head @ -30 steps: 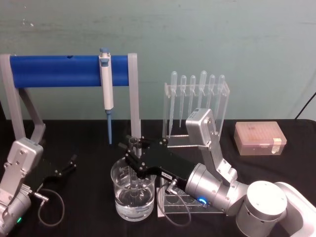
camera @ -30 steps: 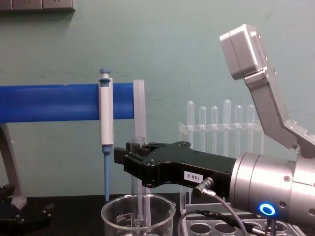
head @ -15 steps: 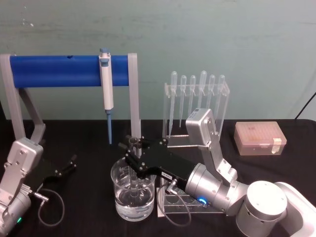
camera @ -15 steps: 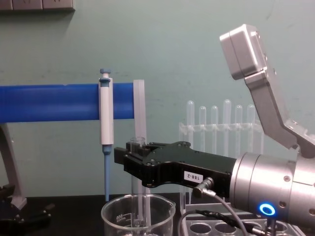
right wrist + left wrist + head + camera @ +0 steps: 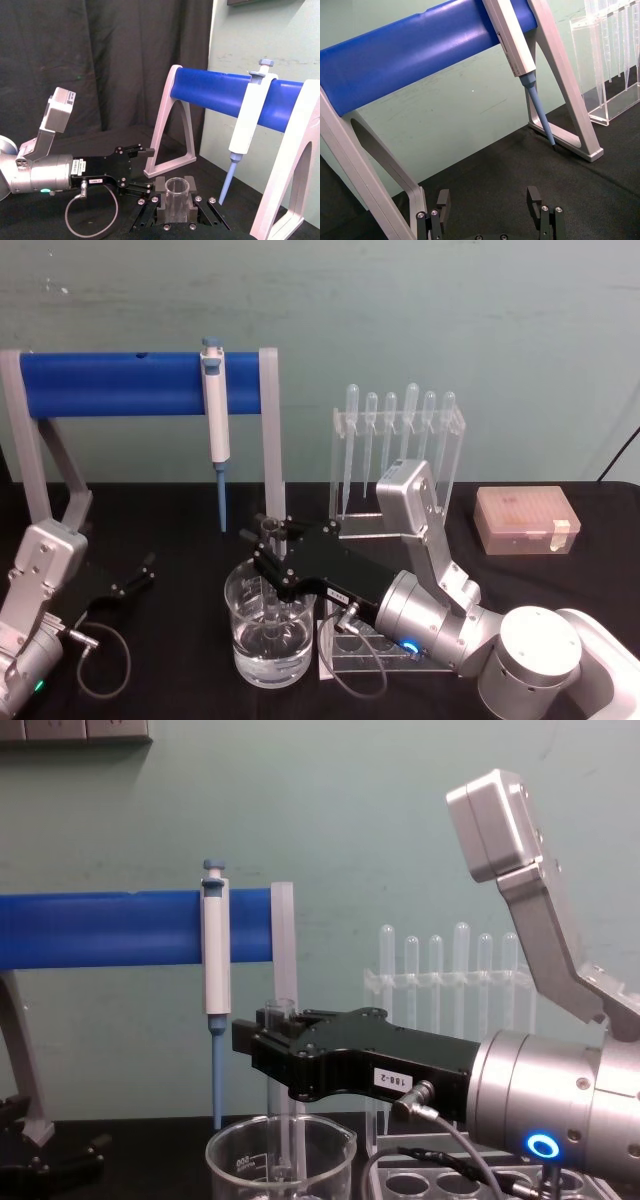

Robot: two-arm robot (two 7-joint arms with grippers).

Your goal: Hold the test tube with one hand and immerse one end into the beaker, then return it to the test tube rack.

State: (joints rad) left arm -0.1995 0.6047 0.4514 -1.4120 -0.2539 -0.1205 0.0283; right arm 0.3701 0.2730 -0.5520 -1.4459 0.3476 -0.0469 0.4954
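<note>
The test tube (image 5: 283, 1009) is held upright, pinched near its rim by the right gripper (image 5: 262, 1032), lower end down inside the beaker (image 5: 228, 1158) of water. If it is swung toward the test tube rack (image 5: 372, 648) before the beaker rim is cleared, glass is likely knocked and the beaker tipped. The rack is partly hidden under the wrist, so a hole may be missed. The left gripper (image 5: 140, 575) is parked at table left, spread wide, empty.

Upright test tube (image 5: 271, 528) in beaker (image 5: 270, 655)
</note>
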